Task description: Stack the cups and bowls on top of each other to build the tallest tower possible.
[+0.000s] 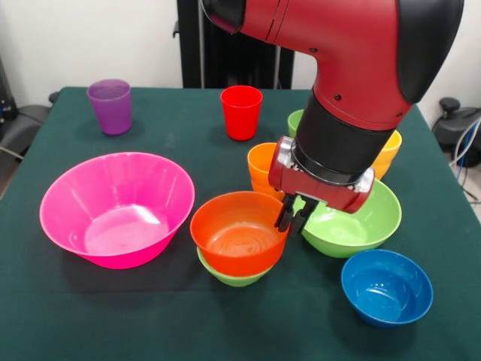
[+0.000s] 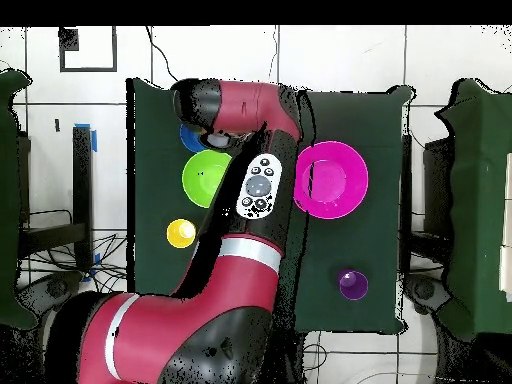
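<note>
My gripper [image 1: 294,218] is down at the right rim of the red-orange bowl [image 1: 237,233], and its fingers are closed together on that rim. This bowl sits nested in the small lime green bowl [image 1: 231,277]; the two form a low tower. The huge pink bowl [image 1: 116,207] stands to the left and also shows in the overhead view [image 2: 330,180]. The large green bowl [image 1: 353,226] is behind the gripper. The blue bowl [image 1: 386,287] is at the front right. The purple cup [image 1: 110,106], red cup [image 1: 241,112] and orange cup [image 1: 261,167] stand upright. The light green cup [image 1: 294,120] and yellow cup [image 1: 391,150] are partly hidden by the arm.
In the overhead view the arm [image 2: 240,250] covers the table's middle, the gripper and the nested bowls. The large green bowl [image 2: 205,178], blue bowl [image 2: 190,138], yellow cup [image 2: 181,233] and purple cup [image 2: 352,285] show around it. The dark green table [image 1: 68,301] ends close past the bowls.
</note>
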`<control>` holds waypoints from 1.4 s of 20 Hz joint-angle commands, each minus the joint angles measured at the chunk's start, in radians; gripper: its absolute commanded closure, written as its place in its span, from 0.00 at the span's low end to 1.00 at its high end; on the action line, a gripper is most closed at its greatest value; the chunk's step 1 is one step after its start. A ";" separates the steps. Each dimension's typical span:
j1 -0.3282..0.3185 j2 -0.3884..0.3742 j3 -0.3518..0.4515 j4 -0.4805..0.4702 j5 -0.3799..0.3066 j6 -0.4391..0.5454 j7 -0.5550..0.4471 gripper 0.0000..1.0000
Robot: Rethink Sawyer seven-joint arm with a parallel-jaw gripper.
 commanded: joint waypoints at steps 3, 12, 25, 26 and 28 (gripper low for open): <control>0.017 0.013 0.109 0.100 0.013 0.113 0.104 1.00; 0.020 0.019 0.102 0.105 -0.005 0.101 0.085 1.00; 0.037 0.031 0.076 0.078 -0.043 0.125 0.049 1.00; 0.037 0.032 0.074 0.074 -0.044 0.127 0.049 1.00; 0.038 0.032 0.074 0.074 -0.045 0.126 0.046 1.00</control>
